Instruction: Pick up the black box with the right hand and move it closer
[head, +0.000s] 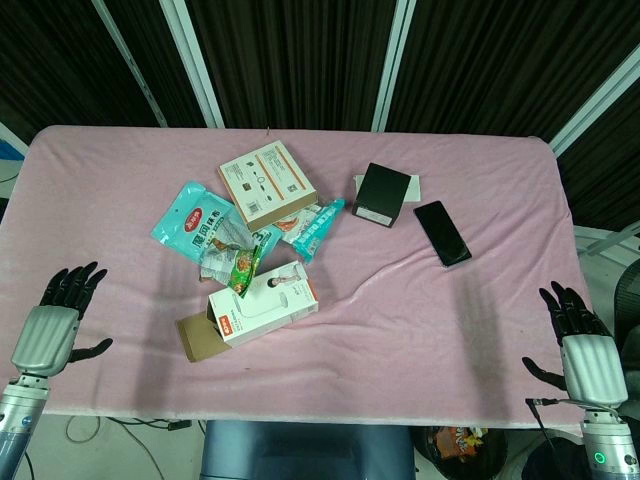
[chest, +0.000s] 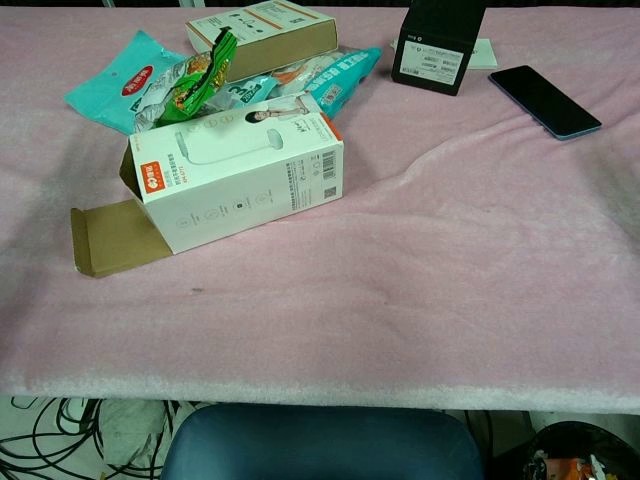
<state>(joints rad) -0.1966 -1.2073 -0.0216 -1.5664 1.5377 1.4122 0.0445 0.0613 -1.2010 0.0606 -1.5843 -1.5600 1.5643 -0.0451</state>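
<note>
White lamp box (head: 265, 302) lying on its side left of centre, brown end flap (head: 197, 336) open, contents hidden. Black box (head: 383, 194), square, matte, white label on its near face, above centre on the pink tablecloth (head: 420, 310), just left of a dark phone (head: 442, 233). Right hand (head: 580, 345) at lower right, fingers spread, holding nothing. Left hand (head: 55, 322) at lower left, likewise spread and empty.

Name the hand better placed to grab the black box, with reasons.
Right. The black box sits right of the table's centre, nearer the open right hand; the left hand has the packet clutter in between.
</note>
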